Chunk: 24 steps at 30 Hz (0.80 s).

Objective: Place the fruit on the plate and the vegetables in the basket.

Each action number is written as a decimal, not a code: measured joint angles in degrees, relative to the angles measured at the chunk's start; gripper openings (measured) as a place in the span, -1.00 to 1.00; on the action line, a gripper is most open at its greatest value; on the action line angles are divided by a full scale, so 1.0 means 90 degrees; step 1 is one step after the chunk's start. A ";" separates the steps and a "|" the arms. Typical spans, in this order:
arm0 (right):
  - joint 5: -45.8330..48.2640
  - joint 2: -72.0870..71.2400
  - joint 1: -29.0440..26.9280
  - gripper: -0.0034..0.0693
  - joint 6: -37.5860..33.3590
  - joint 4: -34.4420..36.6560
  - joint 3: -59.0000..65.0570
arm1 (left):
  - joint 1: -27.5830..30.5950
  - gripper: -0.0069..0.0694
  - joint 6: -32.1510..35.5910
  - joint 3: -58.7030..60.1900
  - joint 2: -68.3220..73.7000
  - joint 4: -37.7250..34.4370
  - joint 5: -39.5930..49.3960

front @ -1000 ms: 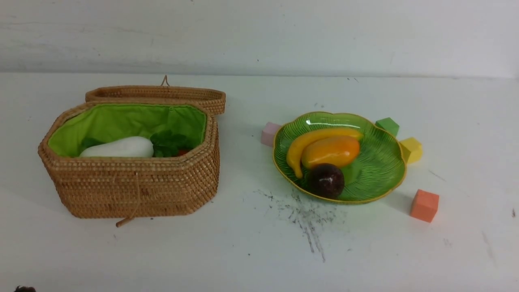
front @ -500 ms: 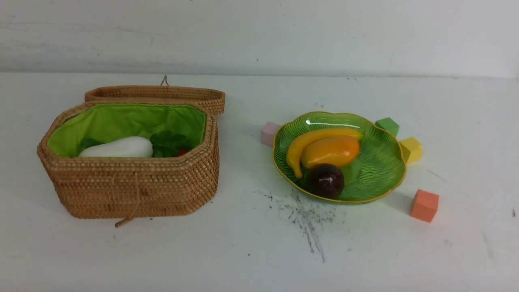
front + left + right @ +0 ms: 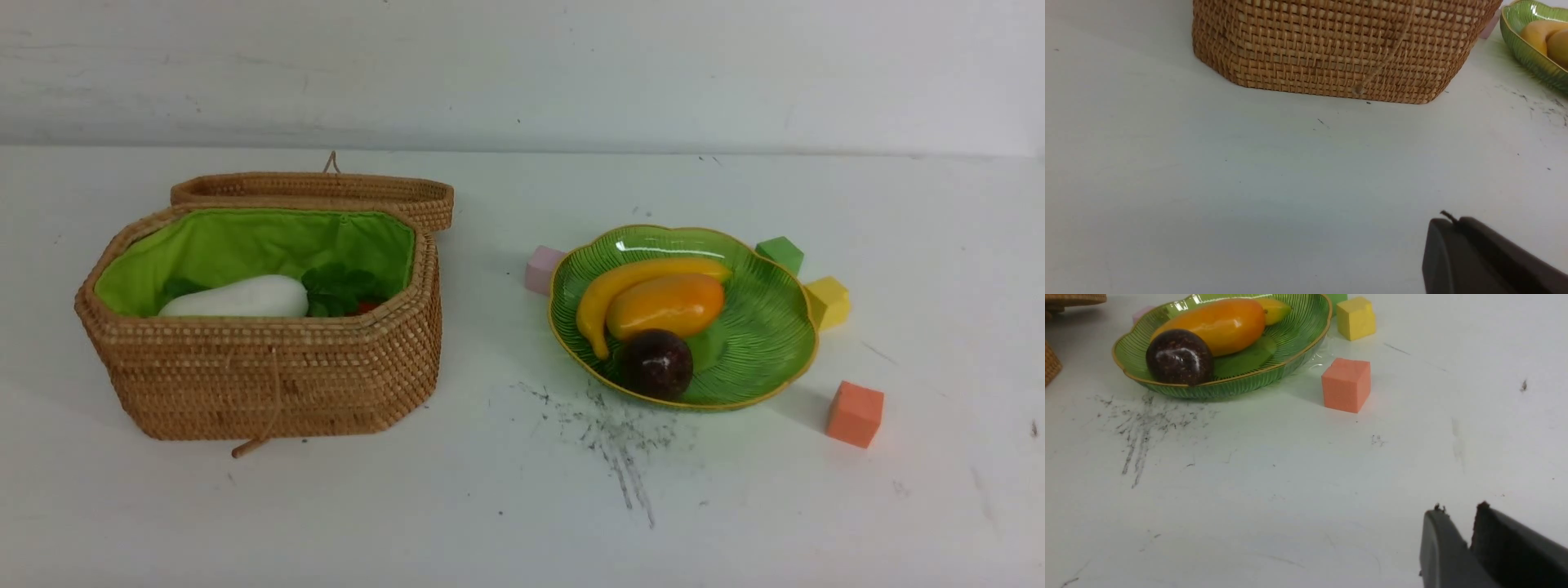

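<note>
The sorting looked all but finished. On the plate (image 3: 767, 343) lay all three fruits: the banana (image 3: 608, 286) curved along the far side, the mango (image 3: 665, 304) touching it, and the mangosteen (image 3: 658, 363) at the near rim, against the mango. Inside the basket (image 3: 269, 384), its lid (image 3: 314, 189) thrown back behind it, the radish (image 3: 237, 298) rested on the green lining, with leaves (image 3: 339, 287) and a sliver of orange-red just beside it, likely the carrot. The gourd could not be made out; the near wall hid most of the floor, so whether it lay inside was not certain. No fruit or vegetable remained on the table (image 3: 490, 506); only the foam cubes stood around the plate, the pink cube (image 3: 543, 268), green cube (image 3: 780, 251) and yellow cube (image 3: 827, 300) close to its rim, the orange cube (image 3: 855, 413) a little apart.

Neither arm showed in the front view. The left tool (image 3: 1447, 222) hung over bare table near the basket, pressed closed and empty. The right tool (image 3: 1457, 512) hung over bare table near the orange cube, with a narrow gap between its tips and nothing in it. Judging by this, nothing was left but to retire the arms.
</note>
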 joint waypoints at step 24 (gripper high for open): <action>-0.0005 0.0000 0.0000 -0.47 0.0000 0.0000 0.0000 | 0.0000 -0.85 0.0005 0.0000 0.0000 0.0000 0.0000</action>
